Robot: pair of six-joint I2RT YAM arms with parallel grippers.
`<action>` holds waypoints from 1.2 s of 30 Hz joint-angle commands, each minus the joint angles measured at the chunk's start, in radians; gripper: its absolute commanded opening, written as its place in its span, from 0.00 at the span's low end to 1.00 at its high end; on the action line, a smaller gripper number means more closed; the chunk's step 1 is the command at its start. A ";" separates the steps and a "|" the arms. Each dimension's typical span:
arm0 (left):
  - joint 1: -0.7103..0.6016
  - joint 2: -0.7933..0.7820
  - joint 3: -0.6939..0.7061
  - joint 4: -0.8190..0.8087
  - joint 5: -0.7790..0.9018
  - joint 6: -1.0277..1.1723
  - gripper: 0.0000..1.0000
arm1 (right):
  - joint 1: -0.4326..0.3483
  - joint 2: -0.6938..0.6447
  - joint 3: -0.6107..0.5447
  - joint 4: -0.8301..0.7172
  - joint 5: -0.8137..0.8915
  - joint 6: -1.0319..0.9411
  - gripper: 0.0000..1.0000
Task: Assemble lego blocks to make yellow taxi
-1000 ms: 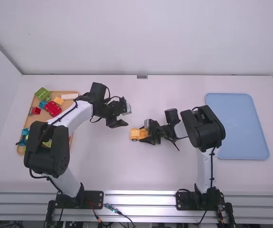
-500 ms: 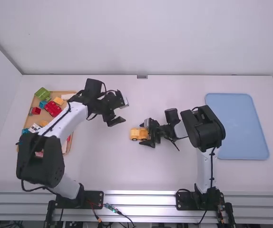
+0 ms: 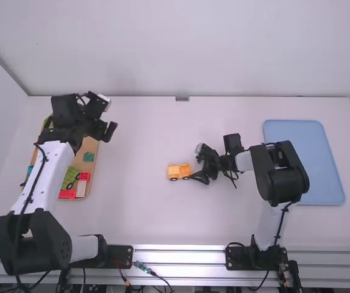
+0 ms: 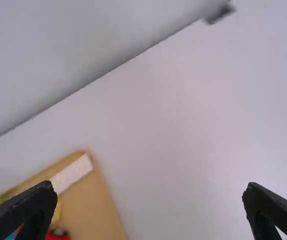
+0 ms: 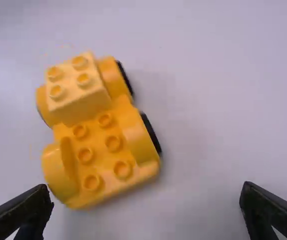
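A yellow car base with black wheels [image 3: 182, 171] stands on the table near the middle; a lighter yellow block [image 3: 172, 171] sits on its left end. In the right wrist view the car base [image 5: 114, 145] shows bare studs beside the light yellow block [image 5: 78, 87]. My right gripper [image 3: 203, 171] is just right of the car, open, and in its wrist view the right gripper [image 5: 146, 200] has nothing between its fingers. My left gripper [image 3: 107, 121] is above the table by the block tray's far right corner; in its wrist view the left gripper [image 4: 148, 200] is open and holds nothing.
The wooden tray [image 3: 91, 146] at the left, partly under the left arm, holds a green wheeled piece [image 3: 70, 177], red blocks [image 3: 67, 194], a pale block [image 3: 82, 188] and a teal piece [image 3: 88, 157]. A blue tray [image 3: 321, 177] lies at the right.
The left gripper has swung left and away from the camera, from beyond the car toward the wooden tray. My right gripper has let go of the car and drawn back to the right.
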 commanded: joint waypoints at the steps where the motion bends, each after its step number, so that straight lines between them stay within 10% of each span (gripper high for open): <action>1: 0.036 -0.005 0.009 0.002 -0.013 -0.069 0.99 | 0.010 -0.105 -0.005 -0.023 0.190 0.103 0.99; 24: 0.037 0.008 -0.037 0.137 -0.211 -0.584 0.99 | 0.018 -0.291 -0.004 0.007 0.395 0.250 0.99; 36: 0.052 0.374 0.458 -0.223 -0.281 -0.696 0.99 | 0.017 -0.291 -0.004 0.025 0.396 0.250 0.99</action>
